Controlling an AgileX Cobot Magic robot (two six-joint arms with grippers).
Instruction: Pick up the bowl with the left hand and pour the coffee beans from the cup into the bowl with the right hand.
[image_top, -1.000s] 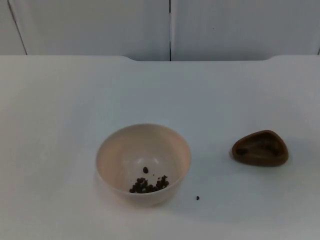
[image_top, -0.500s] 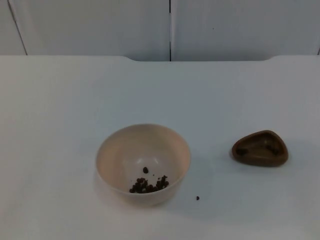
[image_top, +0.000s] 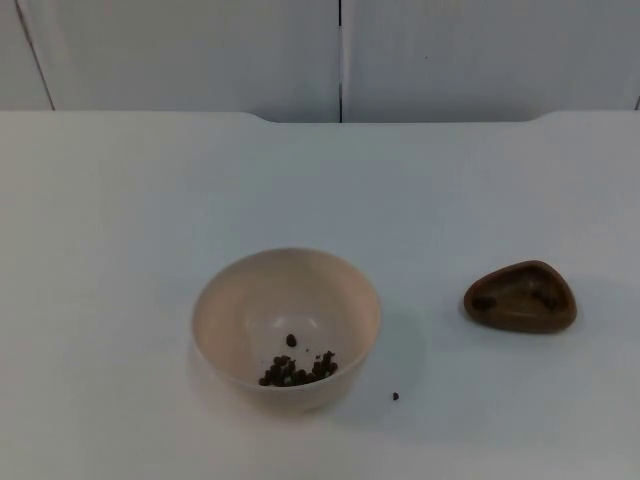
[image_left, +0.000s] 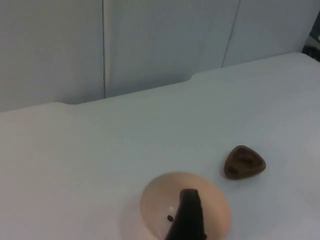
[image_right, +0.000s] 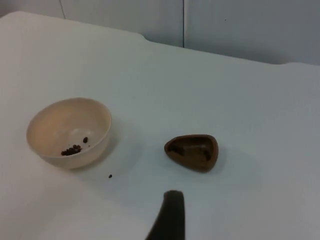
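The wide white table (image_top: 150, 180) runs back to the grey panelled partition wall (image_top: 180, 50), and everything on it sits toward the near side. Biggest thing out there is the round cream-coloured bowl (image_top: 287, 328), upright on the table, left of centre in the top view. Inside it, a small heap of dark brown coffee beans (image_top: 296, 368) lies against the near part of the bowl's floor, with 1 bean a little apart from the heap.

Over to the right, well apart from the bowl, sits the small brown rounded-triangle wooden cup (image_top: 520, 297), open side up on the table, with a few dark specks inside that could be beans; hard to tell.

Between bowl and cup, near the bowl's base, 1 stray dark coffee bean (image_top: 395, 396) lies on the bare table.

The left gripper (image_left: 187, 220) hangs short of the bowl in its wrist view, 1 black fingertip in front of the bowl; how wide its jaws stand, I cannot tell. The right gripper (image_right: 169, 217) hovers short of the cup, 1 dark fingertip in sight, jaw width unclear too.
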